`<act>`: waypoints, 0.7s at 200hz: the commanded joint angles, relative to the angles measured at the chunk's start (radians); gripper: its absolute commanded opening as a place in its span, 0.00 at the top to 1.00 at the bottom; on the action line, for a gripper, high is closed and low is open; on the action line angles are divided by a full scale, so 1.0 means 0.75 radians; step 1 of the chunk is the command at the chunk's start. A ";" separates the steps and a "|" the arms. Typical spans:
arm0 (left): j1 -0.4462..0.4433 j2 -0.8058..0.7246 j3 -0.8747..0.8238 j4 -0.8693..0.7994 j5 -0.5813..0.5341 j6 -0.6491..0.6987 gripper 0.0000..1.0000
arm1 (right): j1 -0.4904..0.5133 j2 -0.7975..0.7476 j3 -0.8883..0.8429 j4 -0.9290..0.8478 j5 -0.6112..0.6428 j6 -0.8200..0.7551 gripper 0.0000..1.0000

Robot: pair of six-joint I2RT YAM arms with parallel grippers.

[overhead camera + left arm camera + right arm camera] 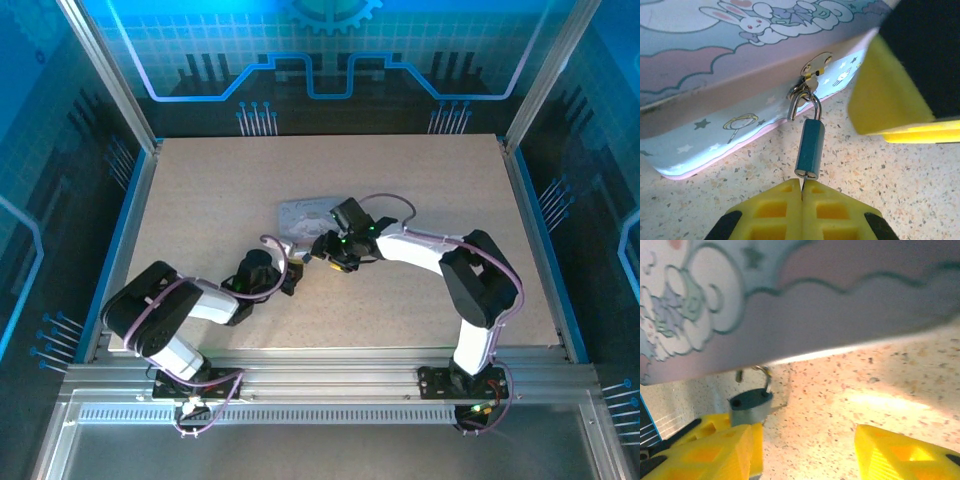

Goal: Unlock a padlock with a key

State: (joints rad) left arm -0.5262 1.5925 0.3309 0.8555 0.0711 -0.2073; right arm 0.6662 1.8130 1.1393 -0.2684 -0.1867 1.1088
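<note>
The small blue-grey padlock point(809, 147) hangs from the hasp point(816, 64) on the front of the cartoon-print tin point(715, 75). Its body points down at my left gripper point(802, 185). That gripper is shut on the key point(802, 179), a thin dark sliver whose tip sits in the keyhole at the padlock's bottom end. In the right wrist view the padlock point(750, 405) shows one empty shackle hole, and one shackle leg stands free of the body. My right gripper point(807, 450) is open beside it, with nothing between its fingers, and its left finger point(720, 450) is just under the padlock.
The tin point(310, 215) lies in the middle of the speckled table point(420, 190), with both grippers meeting at its near edge. One yellow finger of the right gripper point(890, 100) hangs close to the right of the padlock. Raised rails run along the table's sides.
</note>
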 commanded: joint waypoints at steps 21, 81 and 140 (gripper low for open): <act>0.096 0.089 -0.047 0.166 0.248 -0.168 1.00 | -0.052 -0.088 -0.130 0.117 -0.001 0.081 0.47; 0.109 0.027 -0.053 0.080 0.242 -0.154 1.00 | -0.062 -0.096 -0.171 0.220 -0.041 0.100 0.44; 0.054 -0.068 -0.009 -0.044 0.168 -0.061 1.00 | 0.052 -0.009 0.022 0.108 -0.050 0.035 0.44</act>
State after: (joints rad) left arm -0.4664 1.5700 0.3050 0.8658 0.2111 -0.2958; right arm 0.6712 1.7630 1.0733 -0.1551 -0.1986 1.1595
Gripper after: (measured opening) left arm 0.043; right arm 0.561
